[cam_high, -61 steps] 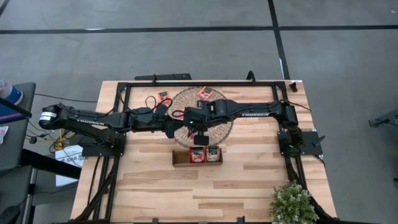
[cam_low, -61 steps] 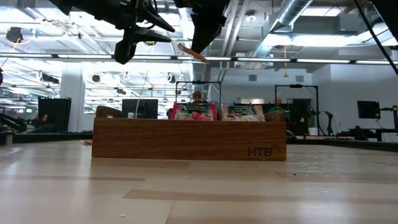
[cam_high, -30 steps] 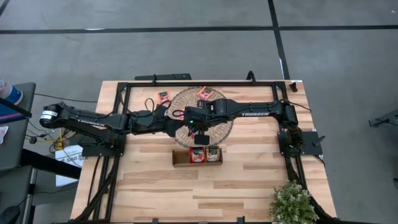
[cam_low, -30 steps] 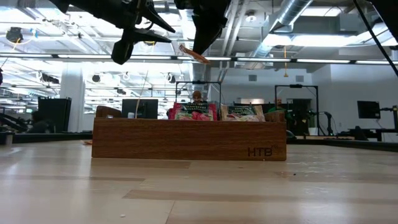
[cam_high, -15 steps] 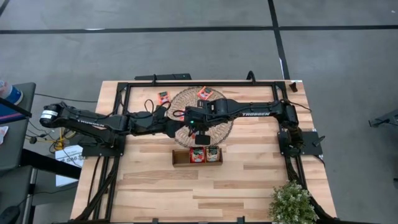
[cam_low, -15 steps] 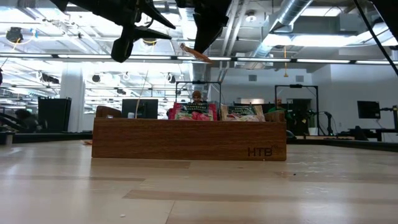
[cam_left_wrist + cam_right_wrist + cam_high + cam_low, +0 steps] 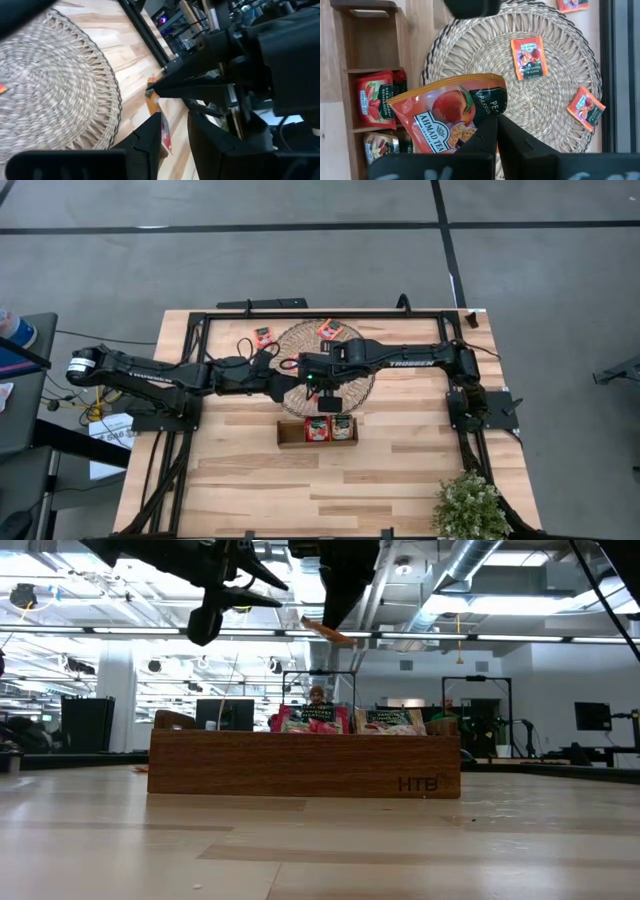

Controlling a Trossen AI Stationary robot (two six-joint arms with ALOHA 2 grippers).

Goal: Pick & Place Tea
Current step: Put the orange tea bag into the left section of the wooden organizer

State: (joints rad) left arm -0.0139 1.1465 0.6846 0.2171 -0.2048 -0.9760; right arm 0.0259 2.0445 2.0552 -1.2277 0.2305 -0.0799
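Observation:
My right gripper is shut on an orange tea sachet, held in the air between the round woven mat and the wooden tray. In the low view the sachet hangs above the tray. The tray holds red sachets in its middle compartment and more in the one beside it. Two sachets lie flat on the mat. My left gripper hovers open over the mat's left side. A red sachet edge shows in its gap, but I cannot tell whether they touch. My right gripper pinches the orange sachet between its two fingers at one edge. The fingers come from above, slanting steeply down. The sachet sticks out sideways from the fingertips, tilted, lifted clear of both the tray and the mat.
The tray's left compartment holds nothing. One sachet lies on the table left of the mat. A black frame borders the table's far, left and right sides. A potted plant stands at the near right corner.
My right gripper has edged a little toward the table's right edge with the orange sachet, which stays tilted and clear above the tray.

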